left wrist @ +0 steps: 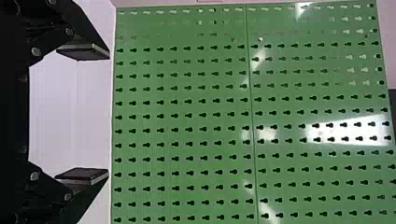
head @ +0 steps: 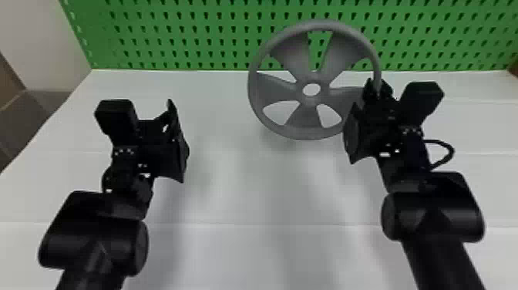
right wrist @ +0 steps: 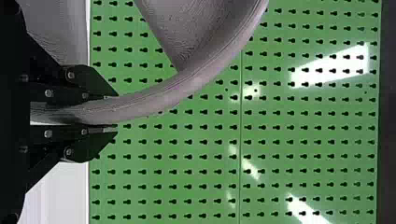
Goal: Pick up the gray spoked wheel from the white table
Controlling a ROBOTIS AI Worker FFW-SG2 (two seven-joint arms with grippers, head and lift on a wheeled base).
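In the head view my right gripper point(head: 375, 90) is shut on the right side of the gray spoked wheel's rim. The gray spoked wheel point(head: 302, 115) stands tilted up in front of the green board, its spokes facing me. From the right wrist view, the rim of the wheel point(right wrist: 159, 95) runs between both fingers of my right gripper point(right wrist: 100, 111). My left gripper point(head: 175, 115) is apart from the wheel, over the left part of the table. Its fingers stand wide apart with nothing between them in the left wrist view, where the left gripper point(left wrist: 84, 114) faces the board.
A green pegboard point(head: 185, 34) rises along the back edge of the white table point(head: 246, 185). To the left of the table are a pale wall point(head: 42, 42) and a brown floor area point(head: 23, 115).
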